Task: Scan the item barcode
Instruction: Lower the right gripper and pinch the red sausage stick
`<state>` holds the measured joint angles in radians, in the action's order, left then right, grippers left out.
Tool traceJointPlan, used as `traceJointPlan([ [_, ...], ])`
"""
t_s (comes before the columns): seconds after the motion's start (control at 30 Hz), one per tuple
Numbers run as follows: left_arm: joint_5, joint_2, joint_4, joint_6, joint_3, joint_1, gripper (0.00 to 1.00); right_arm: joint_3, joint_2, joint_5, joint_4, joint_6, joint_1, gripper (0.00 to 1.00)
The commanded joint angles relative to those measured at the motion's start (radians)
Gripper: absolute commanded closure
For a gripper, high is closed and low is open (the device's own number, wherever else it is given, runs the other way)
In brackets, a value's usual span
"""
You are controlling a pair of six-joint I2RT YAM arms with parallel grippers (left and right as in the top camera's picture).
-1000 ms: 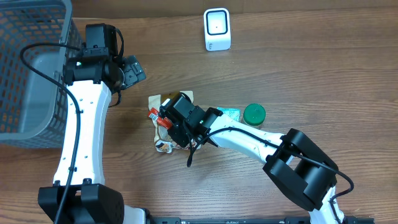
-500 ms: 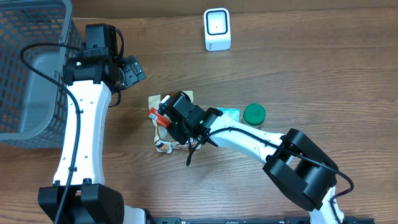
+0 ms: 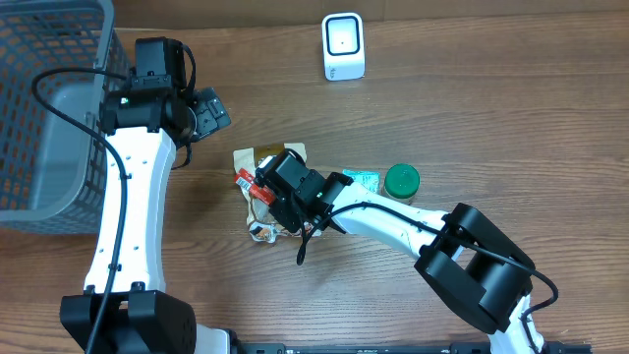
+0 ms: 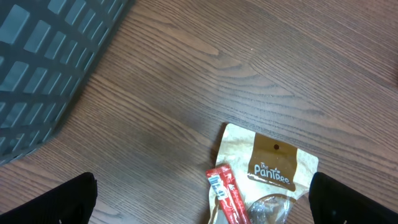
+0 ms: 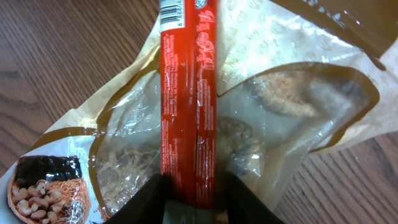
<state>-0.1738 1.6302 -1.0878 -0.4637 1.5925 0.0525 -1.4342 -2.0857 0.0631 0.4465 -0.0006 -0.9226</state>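
The red stick (image 5: pixel 186 93) runs straight away from the right gripper (image 5: pixel 196 194), its fingers (image 5: pixel 155 200) narrow either side of the near end, grip unclear from here; the left gripper (image 3: pixel 210 111) gapes wide, farther off

Grey mesh basket (image 3: pixel 39 108) at left edge of wooden table (image 3: pixel 511 108); round green lid (image 3: pixel 401 181) near centre.

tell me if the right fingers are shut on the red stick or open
Part open: in the right wrist view both fingers stand either side of the red stick, lying across the snack bag.
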Motion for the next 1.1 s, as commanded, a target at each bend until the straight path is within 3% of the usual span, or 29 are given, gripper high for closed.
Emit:
traceJointPlan([
  [0.0, -0.017, -0.016, 0.000, 0.004, 0.008, 0.000, 0.00, 0.013, -0.003, -0.006, 0.018, 0.000, 0.003, 0.72],
  [0.2, -0.017, -0.016, 0.000, 0.004, 0.008, 0.000, 0.00, 0.013, -0.003, -0.006, 0.019, 0.000, 0.003, 0.78],
  [0.73, -0.017, -0.016, 0.000, 0.004, 0.008, 0.000, 0.00, 0.013, -0.003, -0.006, 0.031, 0.000, 0.003, 0.78],
  [0.83, -0.016, -0.016, 0.000, 0.004, 0.008, 0.000, 0.00, 0.013, -0.003, -0.006, 0.031, 0.000, 0.003, 0.96],
  [1.07, -0.017, -0.016, 0.000, 0.004, 0.008, 0.000, 0.00, 0.013, -0.003, 0.015, 0.036, 0.000, 0.003, 0.96],
])
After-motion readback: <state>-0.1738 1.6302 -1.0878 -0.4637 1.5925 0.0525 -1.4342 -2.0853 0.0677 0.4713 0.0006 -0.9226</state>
